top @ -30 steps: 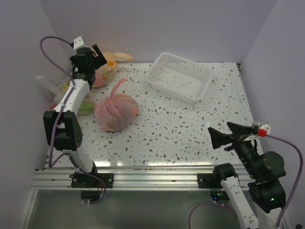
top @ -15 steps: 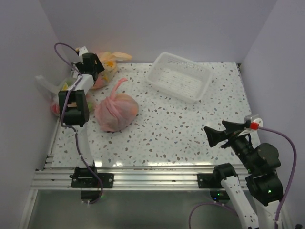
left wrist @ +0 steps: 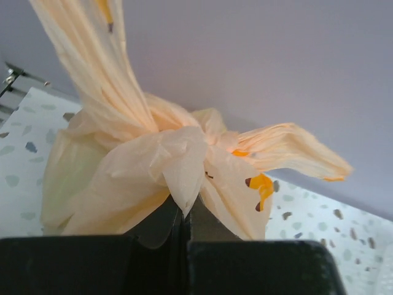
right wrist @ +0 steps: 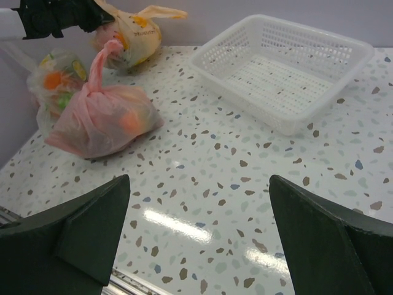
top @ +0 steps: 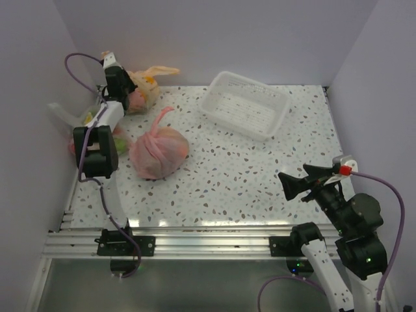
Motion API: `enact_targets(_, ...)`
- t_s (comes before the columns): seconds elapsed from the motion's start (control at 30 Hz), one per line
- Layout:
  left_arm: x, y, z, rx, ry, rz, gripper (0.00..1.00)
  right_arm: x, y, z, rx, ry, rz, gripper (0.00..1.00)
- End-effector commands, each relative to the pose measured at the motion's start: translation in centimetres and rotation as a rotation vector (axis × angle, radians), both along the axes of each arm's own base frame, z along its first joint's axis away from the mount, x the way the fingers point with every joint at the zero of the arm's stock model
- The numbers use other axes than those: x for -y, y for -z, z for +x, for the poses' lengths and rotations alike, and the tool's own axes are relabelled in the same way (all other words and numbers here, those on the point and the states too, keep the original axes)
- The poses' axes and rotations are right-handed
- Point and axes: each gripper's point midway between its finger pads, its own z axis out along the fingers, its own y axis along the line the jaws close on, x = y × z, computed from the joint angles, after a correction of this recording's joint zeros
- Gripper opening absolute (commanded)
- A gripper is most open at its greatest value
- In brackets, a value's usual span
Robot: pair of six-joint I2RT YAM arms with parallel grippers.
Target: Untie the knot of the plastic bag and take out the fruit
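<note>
The plastic bag point(top: 146, 91) sits in the far left corner, by the wall. Left gripper point(left wrist: 186, 212) is pinched on the knot point(left wrist: 184, 132) at its lower fold, likely to lift the bag. The right gripper point(right wrist: 199, 184) gapes wide, idle.

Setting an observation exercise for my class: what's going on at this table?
The left gripper is shut on the plastic bag in the far left corner, pinching film right at the knot, which is still tied. The right gripper hangs open at the near right, holding nothing. A pink bag and a white basket sit apart.
</note>
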Motion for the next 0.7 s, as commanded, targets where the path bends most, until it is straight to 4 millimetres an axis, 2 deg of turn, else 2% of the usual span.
enact_targets(0.0, 1.9, -16.3, -1.0, 0.398, 0.093, -0.055, 0.00, 0.1, -1.3, -0.9, 0.036, -0.013, -0.011, 0.99)
enact_targets(0.07, 3.2, -19.8, -2.1, 0.458, 0.142, -0.083, 0.00, 0.0, -1.4, -1.1, 0.035, -0.020, -0.005, 0.99)
enact_targets(0.17, 5.4, -23.7, -3.7, 0.505, 0.211, -0.082, 0.00, -0.1, -1.9, -1.8, 0.049, -0.032, 0.008, 0.99)
enact_targets(0.23, 7.7, -25.8, -4.8, 0.521, 0.275, -0.079, 0.00, 0.0, -2.4, -2.4, 0.065, -0.037, 0.013, 0.99)
enact_targets(0.27, 8.5, -27.3, -6.0, 0.532, 0.297, -0.082, 0.00, 0.0, -2.6, -2.5, 0.069, -0.035, 0.014, 0.99)
enact_targets(0.3, 10.7, -28.0, -6.8, 0.537, 0.351, -0.091, 0.00, 0.1, -2.9, -2.8, 0.079, -0.034, 0.015, 0.99)
enact_targets(0.33, 11.7, -28.1, -7.6, 0.526, 0.375, -0.099, 0.00, 0.2, -3.2, -3.0, 0.083, -0.031, 0.017, 0.99)
enact_targets(0.37, 12.9, -29.6, -9.1, 0.543, 0.402, -0.100, 0.00, 0.2, -3.3, -3.1, 0.086, -0.031, 0.018, 0.99)
enact_targets(0.4, 15.2, -30.1, -10.1, 0.539, 0.453, -0.110, 0.00, 0.3, -3.8, -3.4, 0.098, -0.029, 0.021, 0.99)
enact_targets(0.43, 16.5, -29.8, -11.0, 0.514, 0.482, -0.118, 0.00, 0.4, -4.1, -3.5, 0.101, -0.029, 0.022, 0.99)
enact_targets(0.47, 18.9, -30.9, -12.9, 0.527, 0.537, -0.134, 0.00, 0.4, -4.3, -3.7, 0.106, -0.029, 0.024, 0.99)
enact_targets(0.5, 20.5, -31.1, -14.0, 0.525, 0.586, -0.151, 0.00, 0.5, -4.9, -4.1, 0.116, -0.028, 0.027, 0.99)
enact_targets(0.53, 21.8, -30.0, -14.8, 0.491, 0.615, -0.173, 0.00, 0.6, -5.2, -4.2, 0.121, -0.026, 0.031, 0.99)
enact_targets(0.57, 23.1, -30.9, -16.5, 0.499, 0.649, -0.193, 0.00, 0.6, -5.5, -4.4, 0.126, -0.025, 0.035, 0.99)
enact_targets(0.6, 25.7, -30.8, -18.0, 0.486, 0.711, -0.208, 0.00, 0.7, -6.2, -4.8, 0.142, -0.025, 0.040, 0.99)
enact_targets(0.67, 28.2, -30.4, -20.3, 0.454, 0.773, -0.213, 0.00, 0.8, -6.7, -4.9, 0.146, -0.022, 0.046, 0.99)
